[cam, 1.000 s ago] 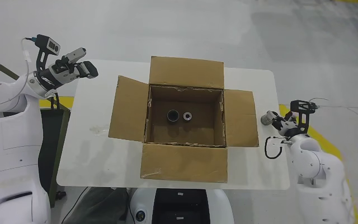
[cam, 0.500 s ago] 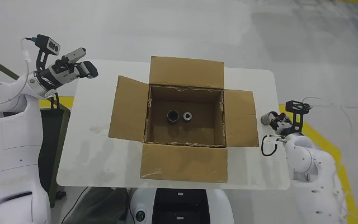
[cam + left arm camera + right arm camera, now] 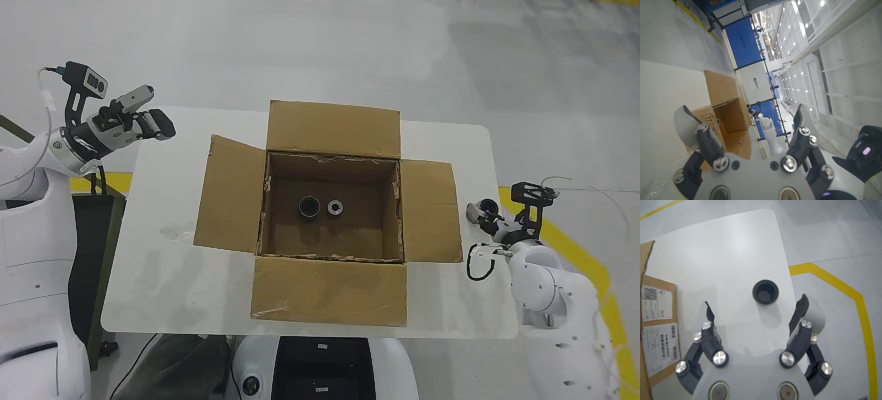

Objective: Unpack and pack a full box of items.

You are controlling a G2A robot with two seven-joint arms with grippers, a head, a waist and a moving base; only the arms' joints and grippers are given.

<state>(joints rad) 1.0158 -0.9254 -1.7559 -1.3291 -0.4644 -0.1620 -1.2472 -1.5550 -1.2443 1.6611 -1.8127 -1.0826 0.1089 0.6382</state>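
An open cardboard box sits mid-table with its flaps spread; on its floor lie a black cylinder and a small grey ring. Another black cylinder stands upright on the white table by the right edge, beside the box's right flap. My right gripper hovers open just short of it, not touching. My left gripper hangs open with nothing in it above the table's far-left corner, facing the box.
The box's right side wall carries white labels and lies close to the right gripper. The table's rounded edge runs just past the cylinder. Bare table shows left of the box. A dark green bin stands beside the table's left side.
The right wrist has shifted slightly inward toward the table. The cylinder by the right edge stays in place. The left arm has not moved.
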